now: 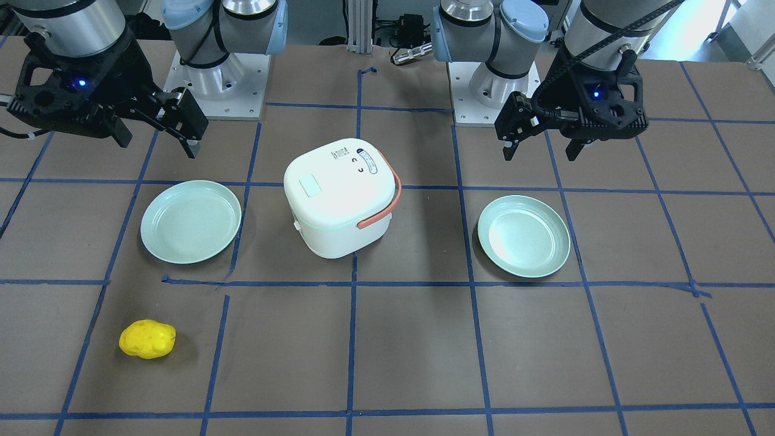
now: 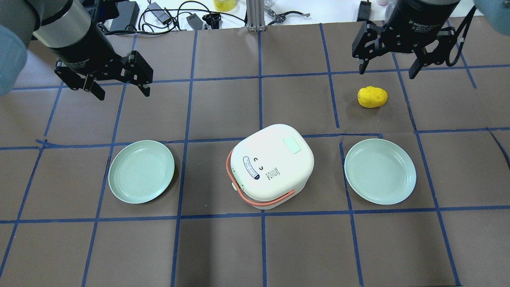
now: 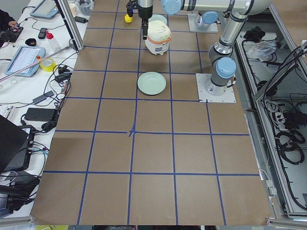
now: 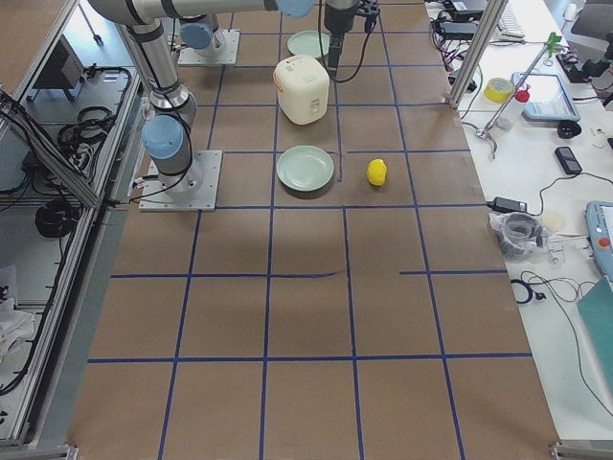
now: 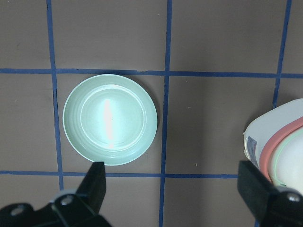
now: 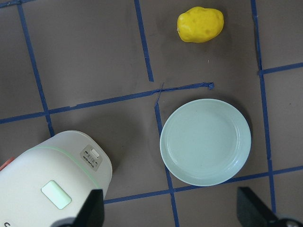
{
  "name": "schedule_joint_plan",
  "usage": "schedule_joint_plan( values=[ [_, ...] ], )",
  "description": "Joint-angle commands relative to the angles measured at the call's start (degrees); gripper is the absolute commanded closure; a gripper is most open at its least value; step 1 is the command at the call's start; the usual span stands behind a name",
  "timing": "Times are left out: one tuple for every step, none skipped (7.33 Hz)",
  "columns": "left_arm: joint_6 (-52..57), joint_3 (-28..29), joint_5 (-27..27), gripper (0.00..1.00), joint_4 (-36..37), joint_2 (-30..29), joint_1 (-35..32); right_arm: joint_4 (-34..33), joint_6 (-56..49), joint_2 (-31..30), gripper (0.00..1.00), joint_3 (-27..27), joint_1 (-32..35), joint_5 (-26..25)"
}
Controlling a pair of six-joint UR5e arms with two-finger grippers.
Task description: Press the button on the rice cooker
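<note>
The white rice cooker [image 2: 271, 165] with an orange handle stands mid-table, lid shut. It also shows in the front-facing view [image 1: 342, 197]. The button [image 2: 292, 145] is a pale mint pad flush in the lid's top, also seen in the front-facing view [image 1: 313, 185] and the right wrist view [image 6: 56, 195]. My left gripper [image 2: 121, 88] is open and empty, raised far to the cooker's left. My right gripper [image 2: 388, 69] is open and empty, raised beyond the cooker's right side. Neither touches the cooker.
A mint plate [image 2: 141, 171] lies left of the cooker and another plate [image 2: 379, 171] lies right of it. A yellow potato-like object [image 2: 372, 97] sits beyond the right plate. Blue tape lines grid the brown table.
</note>
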Motion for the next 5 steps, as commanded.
schedule_joint_plan(
  values=[
    [0.03,0.0,0.0,0.0,0.0,0.0,0.0,-0.37,-0.03,-0.07,0.11,1.41,0.15,0.46],
    [0.03,0.0,0.0,0.0,0.0,0.0,0.0,-0.46,-0.03,-0.16,0.21,1.51,0.15,0.54],
    [-0.05,0.0,0.0,0.0,0.0,0.0,0.0,-0.55,0.06,-0.08,0.43,1.51,0.58,0.72],
    [-0.05,0.0,0.0,0.0,0.0,0.0,0.0,-0.37,0.23,0.19,0.72,1.6,1.98,0.81],
    [-0.05,0.0,0.0,0.0,0.0,0.0,0.0,-0.37,1.28,0.45,0.94,1.77,4.52,0.81]
  ],
)
